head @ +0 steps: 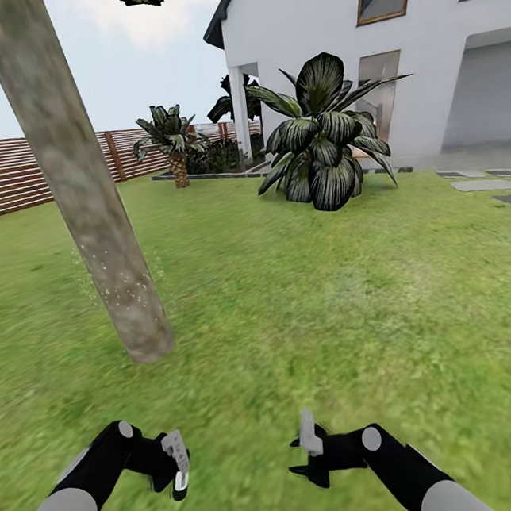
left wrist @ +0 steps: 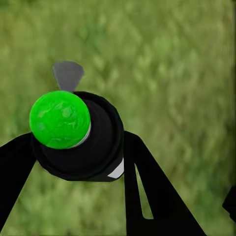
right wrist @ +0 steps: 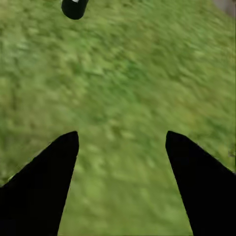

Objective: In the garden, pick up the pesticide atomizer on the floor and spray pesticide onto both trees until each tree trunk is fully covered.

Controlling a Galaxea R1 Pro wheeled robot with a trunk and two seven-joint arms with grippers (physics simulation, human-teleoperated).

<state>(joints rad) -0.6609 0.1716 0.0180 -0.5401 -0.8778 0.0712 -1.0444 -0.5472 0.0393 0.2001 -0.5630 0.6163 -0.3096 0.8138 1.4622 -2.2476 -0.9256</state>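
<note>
A thick grey-beige tree trunk (head: 79, 189) leans up the left of the head view, rooted in the grass floor (head: 310, 313). White pesticide specks (head: 122, 286) dot its lower part and the air beside it. My left gripper (head: 171, 467) is low and in front of the trunk, shut on the pesticide atomizer (head: 178, 460), a dark bottle with a white label. In the left wrist view the atomizer (left wrist: 98, 142) shows a bright green top between the fingers (left wrist: 147, 187). My right gripper (head: 307, 447) hangs open over bare grass, as the right wrist view (right wrist: 122, 137) confirms.
A big dark broad-leaf plant (head: 321, 139) and a short palm (head: 174, 149) stand ahead before the white house (head: 422, 51). A slat fence (head: 6, 178) runs at far left. Grey slabs (head: 486, 184) lie at right. Open lawn lies between.
</note>
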